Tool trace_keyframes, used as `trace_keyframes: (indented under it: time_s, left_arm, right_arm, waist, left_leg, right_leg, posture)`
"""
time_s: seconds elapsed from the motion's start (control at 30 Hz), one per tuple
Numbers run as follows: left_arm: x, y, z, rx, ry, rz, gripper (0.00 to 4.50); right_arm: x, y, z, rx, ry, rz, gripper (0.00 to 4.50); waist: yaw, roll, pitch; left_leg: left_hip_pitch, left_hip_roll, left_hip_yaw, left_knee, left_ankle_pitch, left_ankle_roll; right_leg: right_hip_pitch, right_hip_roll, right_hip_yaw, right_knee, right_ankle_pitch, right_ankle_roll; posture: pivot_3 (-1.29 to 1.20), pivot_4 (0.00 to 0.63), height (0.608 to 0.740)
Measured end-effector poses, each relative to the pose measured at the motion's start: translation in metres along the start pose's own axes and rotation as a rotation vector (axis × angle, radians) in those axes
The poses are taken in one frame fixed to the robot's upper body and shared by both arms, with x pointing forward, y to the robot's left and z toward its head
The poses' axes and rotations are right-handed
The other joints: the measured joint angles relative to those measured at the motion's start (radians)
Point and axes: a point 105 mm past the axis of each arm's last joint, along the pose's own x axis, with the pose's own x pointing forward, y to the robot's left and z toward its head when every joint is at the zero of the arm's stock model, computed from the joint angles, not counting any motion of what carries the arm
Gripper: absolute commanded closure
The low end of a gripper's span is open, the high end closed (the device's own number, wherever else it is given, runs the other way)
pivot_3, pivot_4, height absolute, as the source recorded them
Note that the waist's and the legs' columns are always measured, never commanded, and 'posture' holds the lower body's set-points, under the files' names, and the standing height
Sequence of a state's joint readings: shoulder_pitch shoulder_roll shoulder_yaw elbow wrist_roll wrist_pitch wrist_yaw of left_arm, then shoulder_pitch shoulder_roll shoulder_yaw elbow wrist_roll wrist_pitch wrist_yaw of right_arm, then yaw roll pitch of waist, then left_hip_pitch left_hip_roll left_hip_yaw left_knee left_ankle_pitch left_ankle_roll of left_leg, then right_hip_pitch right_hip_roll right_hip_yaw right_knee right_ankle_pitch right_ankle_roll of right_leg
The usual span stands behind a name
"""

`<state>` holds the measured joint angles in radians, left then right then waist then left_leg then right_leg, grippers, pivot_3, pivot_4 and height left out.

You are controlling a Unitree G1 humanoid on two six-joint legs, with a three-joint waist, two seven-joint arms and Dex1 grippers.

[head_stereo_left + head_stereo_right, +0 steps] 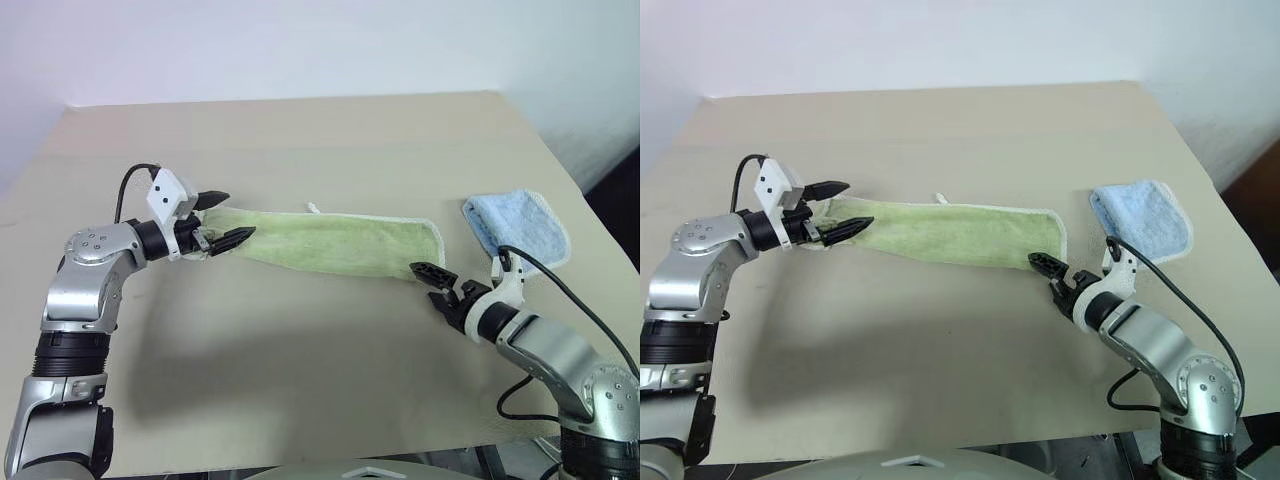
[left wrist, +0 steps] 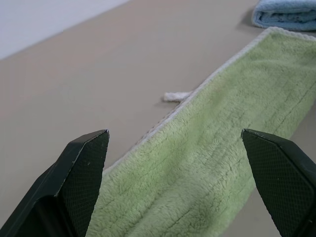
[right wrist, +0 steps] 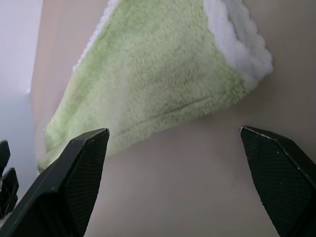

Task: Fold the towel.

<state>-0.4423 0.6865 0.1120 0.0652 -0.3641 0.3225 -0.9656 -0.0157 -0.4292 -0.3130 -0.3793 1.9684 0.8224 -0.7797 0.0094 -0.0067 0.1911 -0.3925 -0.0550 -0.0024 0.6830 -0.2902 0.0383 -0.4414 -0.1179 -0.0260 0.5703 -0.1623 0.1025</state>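
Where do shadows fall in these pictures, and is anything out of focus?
Left eye view: the arms cast soft dark shadows on the table below the green towel, light from above. Left wrist view: the near fingers look crisp, while the blue towel far off looks softer. Right wrist view: a narrow shadow runs under the green towel's edge.

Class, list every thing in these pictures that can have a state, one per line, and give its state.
Green towel: lying on the table as a long folded strip, not held.
Blue towel: folded, lying apart beside the green towel's end.
Left claw: open, at one end of the green towel.
Right claw: open, near the other end, holding nothing.
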Motion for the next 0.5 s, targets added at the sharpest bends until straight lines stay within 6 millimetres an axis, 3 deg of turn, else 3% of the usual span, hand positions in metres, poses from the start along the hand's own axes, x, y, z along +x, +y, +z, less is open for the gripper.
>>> trace_keyframes:
  time_s: [0.37,0.5]
  left_arm:
    - [0.000,0.001,0.001,0.001,-0.003,0.009,0.00]
    - [0.000,0.001,0.001,0.001,-0.003,0.009,0.00]
  right_arm:
    - [0.018,0.007,0.020,0.062,-0.014,0.001,0.03]
    - [0.019,0.003,0.023,0.090,-0.028,-0.021,0.93]
  waist:
    - [0.000,0.000,0.000]
    - [0.000,0.000,0.000]
  left_leg:
    - [-0.001,0.000,0.000,0.000,0.000,0.000]
    - [-0.001,0.000,0.000,-0.001,0.000,0.000]
  right_leg:
    - [0.000,0.000,0.000,-0.001,0.000,0.000]
    - [0.000,0.000,0.000,-0.001,0.000,0.000]
  posture:
    - [0.00,0.150,0.728]
    - [0.00,0.150,0.728]
